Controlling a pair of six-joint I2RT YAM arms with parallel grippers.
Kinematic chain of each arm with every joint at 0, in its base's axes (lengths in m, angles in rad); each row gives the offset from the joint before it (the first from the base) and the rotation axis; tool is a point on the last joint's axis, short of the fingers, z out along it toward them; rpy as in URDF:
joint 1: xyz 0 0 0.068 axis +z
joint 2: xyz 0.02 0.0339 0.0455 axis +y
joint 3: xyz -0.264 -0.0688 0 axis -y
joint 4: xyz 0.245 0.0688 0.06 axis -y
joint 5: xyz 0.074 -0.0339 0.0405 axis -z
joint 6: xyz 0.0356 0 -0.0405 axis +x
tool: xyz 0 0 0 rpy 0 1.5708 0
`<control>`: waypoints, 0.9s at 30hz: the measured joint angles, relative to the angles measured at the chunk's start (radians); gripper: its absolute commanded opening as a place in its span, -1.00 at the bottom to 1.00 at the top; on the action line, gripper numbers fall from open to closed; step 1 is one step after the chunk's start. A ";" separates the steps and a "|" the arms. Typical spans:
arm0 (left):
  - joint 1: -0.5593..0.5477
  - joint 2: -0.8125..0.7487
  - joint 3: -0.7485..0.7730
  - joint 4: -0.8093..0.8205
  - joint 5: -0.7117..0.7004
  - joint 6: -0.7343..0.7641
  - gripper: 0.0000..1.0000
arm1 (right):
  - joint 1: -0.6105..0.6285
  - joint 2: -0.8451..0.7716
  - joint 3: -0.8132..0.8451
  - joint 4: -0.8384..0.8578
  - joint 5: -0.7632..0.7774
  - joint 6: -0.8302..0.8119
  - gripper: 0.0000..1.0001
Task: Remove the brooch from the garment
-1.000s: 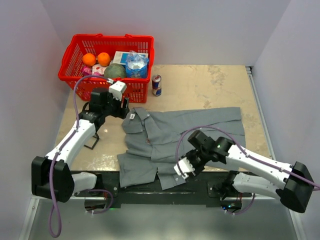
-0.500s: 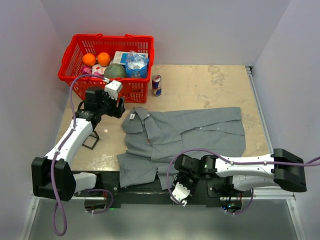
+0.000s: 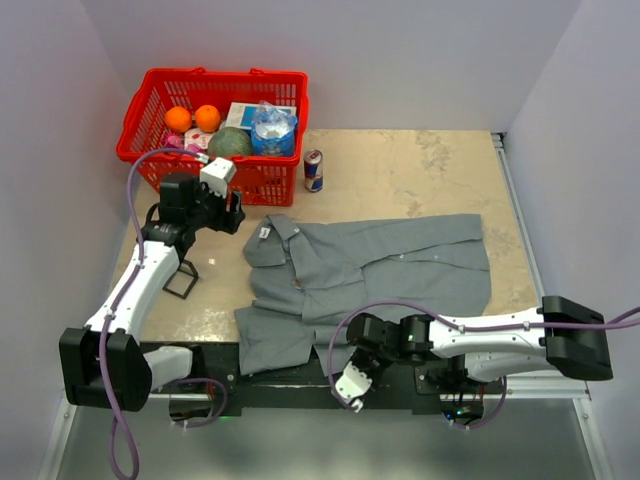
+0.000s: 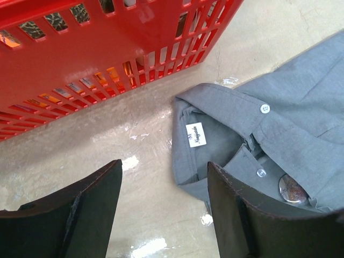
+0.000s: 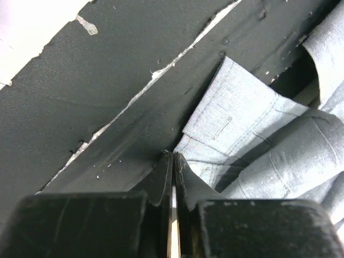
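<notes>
The garment [image 3: 385, 262], a grey button-up shirt, lies spread across the table's middle, its collar [image 4: 215, 134] toward the left. The brooch [image 3: 297, 283] is a small reddish disc just below the collar, and shows round and shiny in the left wrist view [image 4: 293, 189]. My left gripper [image 3: 230, 214] hovers open beside the collar, over bare tabletop [image 4: 164, 166], nothing between its fingers. My right gripper [image 3: 345, 392] is low over the black base plate at the near edge, at the shirt's hem [image 5: 242, 107]. Its jaws [image 5: 173, 156] are pressed together on the shirt's edge.
A red basket [image 3: 150, 130] with oranges, a bottle and packets stands at the back left, its wall close to the left gripper [image 4: 80, 59]. A drink can [image 3: 313, 170] stands to the basket's right. A small black frame [image 3: 183, 282] lies under the left arm.
The right arm pulled back to the near edge, and its jaws closed. The left arm drew slightly left, staying open.
</notes>
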 measured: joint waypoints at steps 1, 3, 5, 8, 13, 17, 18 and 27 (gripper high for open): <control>0.000 0.000 0.000 0.000 0.003 0.000 0.37 | 0.002 -0.004 0.002 -0.004 0.006 0.006 -1.00; 0.000 0.000 0.000 0.000 0.009 0.000 0.36 | 0.000 -0.018 0.019 -0.028 0.050 0.016 -1.00; 0.000 0.001 0.001 0.000 0.014 0.000 0.36 | -0.009 -0.048 0.065 -0.075 0.093 0.032 -1.00; 0.000 0.003 0.003 -0.007 0.018 0.001 0.35 | -0.011 -0.111 0.211 -0.156 0.145 0.065 -1.00; 0.000 0.003 0.003 -0.023 0.024 0.002 0.34 | -0.054 -0.193 0.488 -0.184 0.217 0.091 -1.00; 0.000 0.003 0.010 -0.043 0.048 0.004 0.34 | -0.343 -0.155 0.620 -0.162 0.217 0.098 -1.00; 0.000 0.003 0.012 -0.046 0.060 0.005 0.32 | -0.410 -0.126 0.646 -0.154 0.225 0.103 -1.00; 0.000 0.008 0.002 0.021 0.248 0.004 0.14 | -0.930 0.431 1.107 -0.056 0.261 0.230 -1.00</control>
